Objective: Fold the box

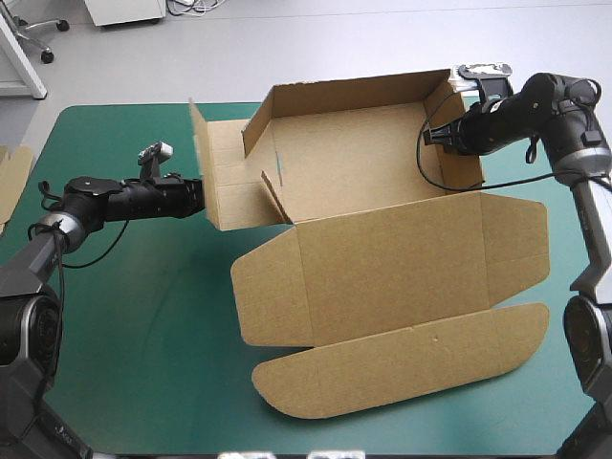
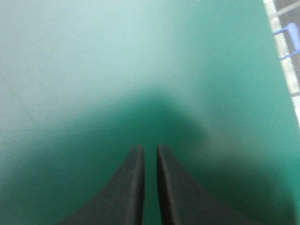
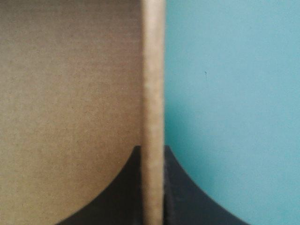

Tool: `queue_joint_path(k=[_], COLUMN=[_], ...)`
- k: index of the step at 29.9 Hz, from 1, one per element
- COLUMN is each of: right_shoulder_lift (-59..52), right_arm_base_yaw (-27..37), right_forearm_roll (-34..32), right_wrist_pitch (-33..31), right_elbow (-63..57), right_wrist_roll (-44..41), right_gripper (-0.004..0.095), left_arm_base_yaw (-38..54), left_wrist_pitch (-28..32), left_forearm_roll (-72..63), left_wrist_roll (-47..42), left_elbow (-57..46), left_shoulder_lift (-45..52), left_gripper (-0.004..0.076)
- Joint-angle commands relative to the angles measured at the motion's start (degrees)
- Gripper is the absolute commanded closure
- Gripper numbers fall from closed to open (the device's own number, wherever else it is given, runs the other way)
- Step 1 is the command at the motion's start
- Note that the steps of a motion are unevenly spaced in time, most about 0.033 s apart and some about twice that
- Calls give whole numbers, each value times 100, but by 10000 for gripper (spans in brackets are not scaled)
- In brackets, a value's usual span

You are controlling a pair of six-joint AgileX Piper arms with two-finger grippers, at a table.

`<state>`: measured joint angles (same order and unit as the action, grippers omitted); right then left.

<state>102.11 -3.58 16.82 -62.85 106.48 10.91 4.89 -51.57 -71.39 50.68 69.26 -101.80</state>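
Observation:
The brown box (image 1: 363, 163) lies at the middle of the table as an open tray: far wall and right wall raised, lid (image 1: 402, 268) flat toward the front with its rounded flap (image 1: 402, 368). A left side flap (image 1: 215, 177) stands up. My right gripper (image 1: 442, 134) is shut on the right wall; in the right wrist view the board's edge (image 3: 153, 70) runs between the fingers of that gripper (image 3: 153, 154). My left gripper (image 1: 199, 196) sits low against the left flap's outer side. In the left wrist view this gripper (image 2: 150, 154) is shut, with mostly teal-green cover ahead.
An edge of more brown board (image 1: 11, 177) shows at the table's left edge. Bare teal-green cover (image 1: 143, 335) stretches along the front left. The table's edge (image 2: 281, 61) appears off to one side in the left wrist view.

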Motion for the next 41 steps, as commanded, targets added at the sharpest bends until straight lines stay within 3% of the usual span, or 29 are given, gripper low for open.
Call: queue_joint_path(k=[1,7,16,28,35,41], right_shoulder_lift=[-332,-332,-332,-332,-332,-332], right_arm_base_yaw=[45,45,45,45,45,45], right_forearm_roll=[233,224,224,197,162,140], right_wrist_pitch=[280,304,304,371,431,445], right_elbow=[156,156,156,156,156,156], right_wrist_roll=[6,6,6,6,-23,-33], right_gripper=[940,940,940,940,940,940], left_arm_base_yaw=[-12,-12,-12,-124,-473,-478], left_wrist_pitch=[-667,-1206,-2262,-2262,-2262,-2082], left_forearm_roll=[-847,-1081,-2553,-3131,-2869,-2049], left_wrist_roll=[267,267,610,530,540,19], left_elbow=[169,169,169,206,577,1203], left_shoulder_lift=[257,257,257,257,279,388], left_gripper=[656,656,656,651,651,651])
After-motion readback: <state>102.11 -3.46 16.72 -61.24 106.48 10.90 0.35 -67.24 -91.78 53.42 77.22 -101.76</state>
